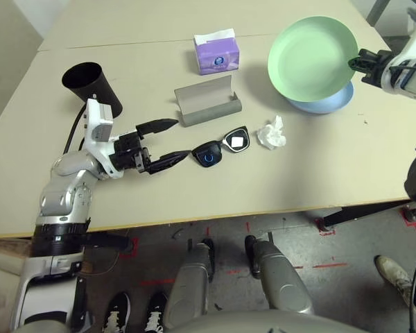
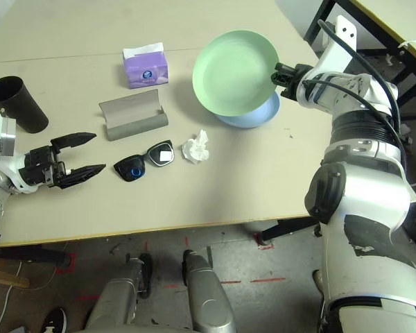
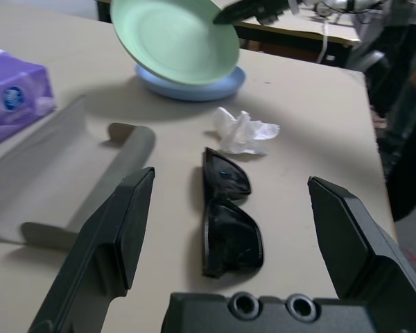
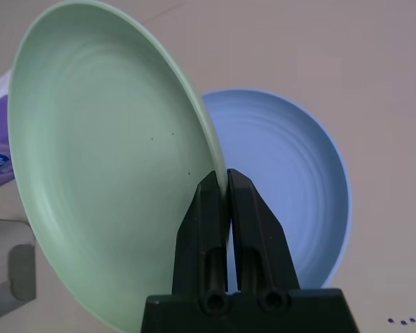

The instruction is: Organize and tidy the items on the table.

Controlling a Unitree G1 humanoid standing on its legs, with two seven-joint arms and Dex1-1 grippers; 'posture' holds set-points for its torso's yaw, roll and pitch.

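Note:
My right gripper is shut on the rim of the green plate, holding it tilted over the blue plate at the table's far right. Black sunglasses lie mid-table just ahead of my open left gripper; in the left wrist view the sunglasses lie between and beyond its fingers. The open grey glasses case sits behind them, a crumpled white tissue to their right. The black cup stands upright far left. The purple tissue box stands at the back.
The pale table has bare room along its front edge and at its right end. A seam runs across its far side. A person's shoes show on the floor under the front edge, and another shoe at the right.

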